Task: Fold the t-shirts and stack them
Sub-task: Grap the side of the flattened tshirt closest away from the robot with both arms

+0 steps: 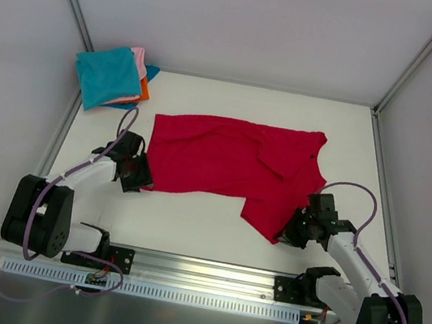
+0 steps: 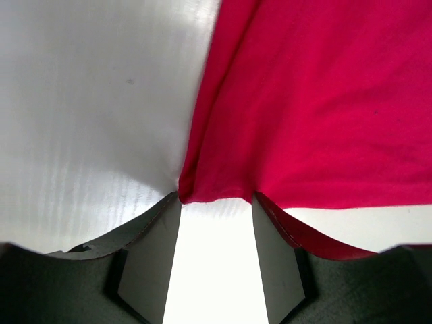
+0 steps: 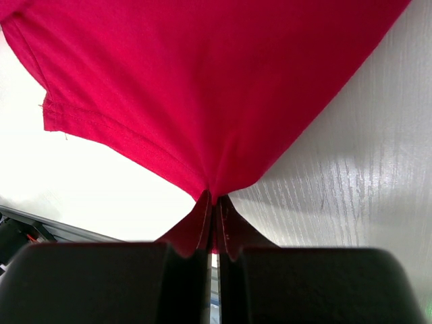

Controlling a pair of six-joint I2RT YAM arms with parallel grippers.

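Red t-shirt (image 1: 224, 163): bright plain red, spread wrinkled across the middle of the white surface (image 1: 206, 226), one part folded over.
Folded stack (image 1: 114, 76): teal on top, pink, orange and blue edges beneath, far left corner.
Left fingers (image 2: 216, 199): apart, at the shirt's left hem.
Right fingers (image 3: 214, 202): clamped on the shirt's near right corner.
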